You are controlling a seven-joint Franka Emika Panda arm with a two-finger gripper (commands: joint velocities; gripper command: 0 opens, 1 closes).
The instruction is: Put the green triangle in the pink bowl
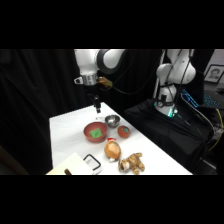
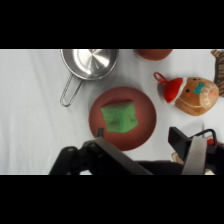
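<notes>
Near the tabletop's (image 1: 65, 125) left front corner you are seeing a pale flat board (image 1: 70, 165) lying at the edge, and just beside it a small black handle-like loop (image 1: 92, 161) is resting on the white surface. Moving right, toward the middle of the tabletop, the pink bowl (image 1: 95, 132) is sitting upright, and the green triangle (image 1: 96, 133) is lying inside it, flat on the bowl's floor; in the wrist view the same green triangle (image 2: 120, 118) is filling the middle of the pink bowl (image 2: 145, 107), touching nothing else. Above and a little behind the bowl, the gripper (image 1: 97, 106) is hanging clear of the dish with nothing in its grasp; in the wrist view the gripper (image 2: 150, 150) is rising from the bottom edge with its two fingers (image 2: 192, 150) standing well apart, so you are looking at a wide, empty pincer. Just right of the pink bowl, toward the tabletop's far edge, a small shiny metal bowl (image 1: 112, 120) with a wire handle is sitting upright, and near it a small red-and-green round object (image 1: 124, 131) is resting. Closer to the front edge, an orange-tan rounded toy (image 1: 112, 149) is lying beside a brown plush figure (image 1: 132, 162).
</notes>
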